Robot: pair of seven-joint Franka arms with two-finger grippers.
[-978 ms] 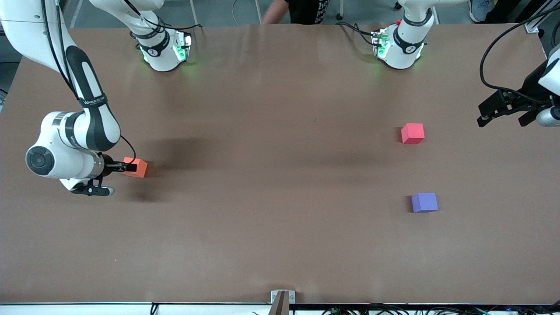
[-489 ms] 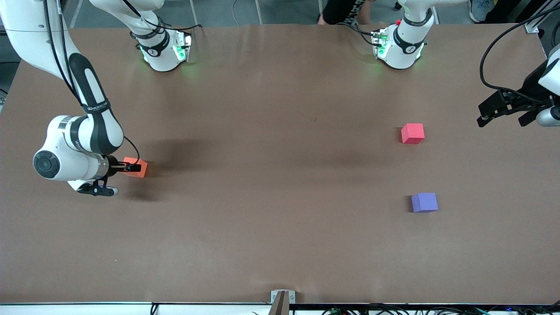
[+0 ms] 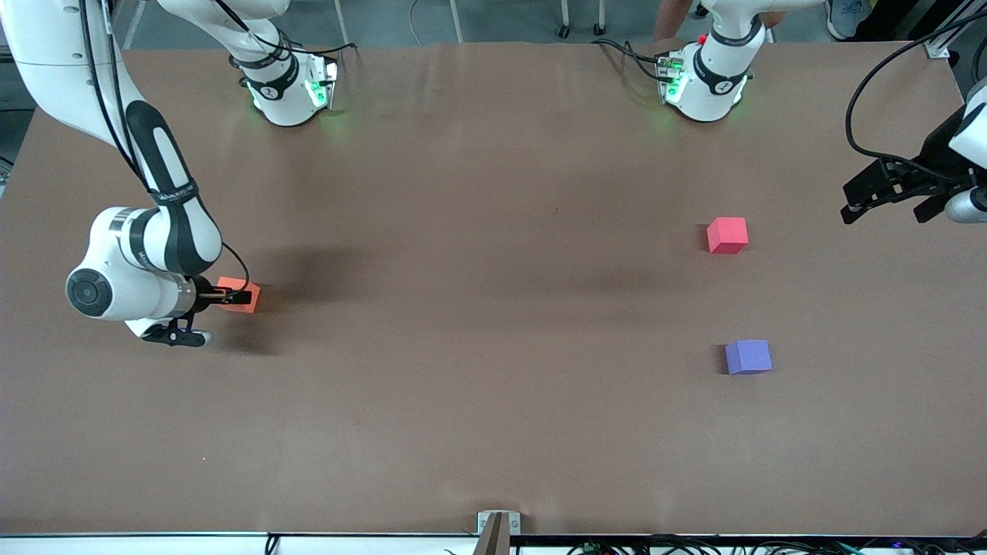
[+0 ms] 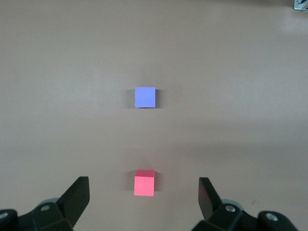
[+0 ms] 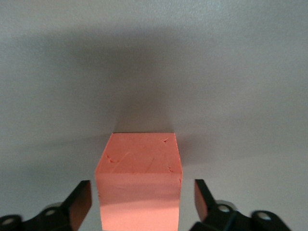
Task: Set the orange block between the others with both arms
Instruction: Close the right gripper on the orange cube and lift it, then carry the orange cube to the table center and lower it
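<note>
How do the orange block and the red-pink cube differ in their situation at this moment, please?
The orange block lies toward the right arm's end of the table; the red-pink cube lies toward the left arm's end. The orange block sits between the right gripper's fingers, with gaps showing either side; the red-pink cube has nothing around it, the open left gripper hanging apart from it. Both are small matte cubes of like size, resting on the table.

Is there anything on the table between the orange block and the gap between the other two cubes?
Nothing visible. The orange block sits between the right claw's open fingers at the right arm's end; the bare table stretches to the gap between the red-pink cube and purple cube. The left claw waits, open.
</note>
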